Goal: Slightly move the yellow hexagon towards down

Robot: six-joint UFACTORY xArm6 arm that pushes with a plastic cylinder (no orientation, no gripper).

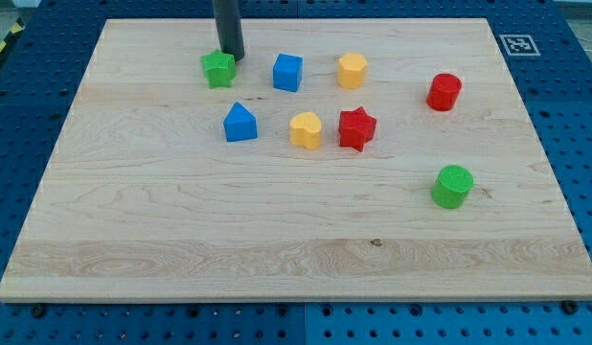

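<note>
I take the yellow hexagon (pixel 352 70) as my landmark. It stands in the upper part of the wooden board (pixel 277 240), a little to the right of the middle of the view, and nothing touches it.

My tip (pixel 232 57) is well to the view's left of the yellow hexagon, at about the same height in the view. It sits just at the upper right edge of the green star (pixel 218 69); I cannot tell if it really touches that block or is only very close to it. The arm has no gripper, only the dark rod, so there is nothing that opens or closes, and the rod holds no block.

Between my tip and the yellow hexagon is the blue cube (pixel 287 72), near the hexagon on its left side but apart from it. Below the hexagon and slightly left is the yellow heart (pixel 306 129). Almost directly below the hexagon is the red star (pixel 356 128), just beside the heart. Further to the lower left of the hexagon is a blue block with a pointed top (pixel 240 123).

To the right of the hexagon and a bit lower is the red cylinder (pixel 444 92). Well apart, to the lower right of the hexagon, stands the green cylinder (pixel 452 186).
</note>
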